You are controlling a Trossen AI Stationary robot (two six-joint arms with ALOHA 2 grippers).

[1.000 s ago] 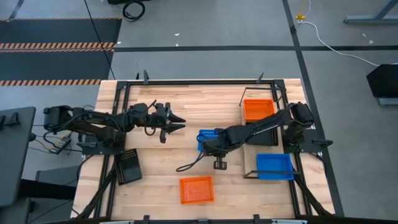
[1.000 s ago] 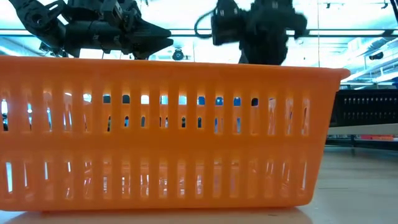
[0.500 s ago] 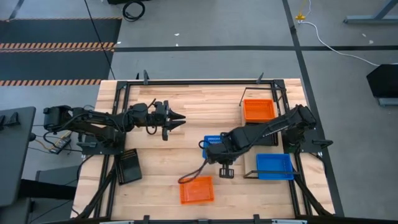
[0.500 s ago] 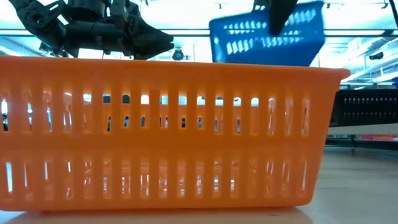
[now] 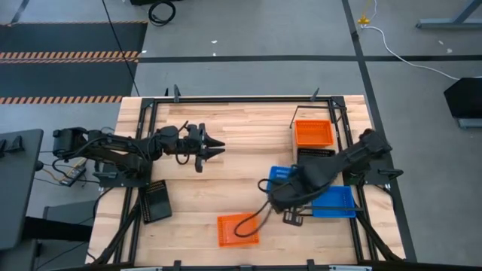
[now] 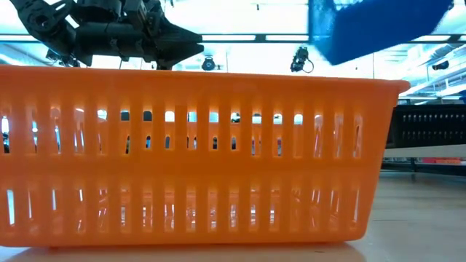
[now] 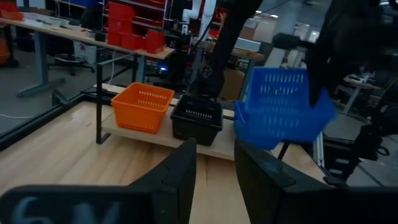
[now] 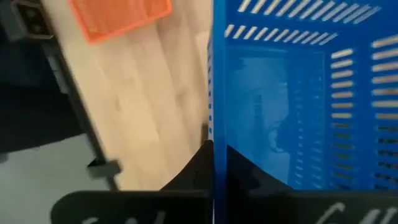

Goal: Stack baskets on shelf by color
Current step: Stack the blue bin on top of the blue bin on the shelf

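My right gripper (image 5: pixel 287 186) is shut on a blue basket (image 5: pixel 279 175) and holds it in the air between the table's middle and the shelf (image 7: pixel 115 129) at the right edge. On the shelf sit an orange basket (image 5: pixel 313 133), a black basket (image 7: pixel 196 119) and another blue basket (image 5: pixel 337 202), each on its base. A second orange basket (image 5: pixel 238 229) stands near the table's near edge and fills the low view (image 6: pixel 196 160). Another black basket (image 5: pixel 156 200) rests at the left. My left gripper (image 5: pixel 213 147) hovers open over the table's left half. My right gripper pinches one side wall (image 8: pixel 212 93) of the blue basket at its rim, with one finger (image 8: pixel 193 171) outside and the other inside the basket. The basket is lifted clear of the table and tilted, seen high in the low view (image 6: pixel 371 25).
A black metal frame (image 5: pixel 226 98) runs around the tabletop. A black cable (image 5: pixel 252 226) dangles from the right arm over the near orange basket. Bare wood lies between the left gripper and the shelf. Beyond the table are workbenches and red bins (image 7: pixel 134 34).
My right gripper has lifted the blue basket off the table's middle and carried it up, toward the right and near edges, close to the blue basket on the shelf. The basket now hangs tilted in the air.
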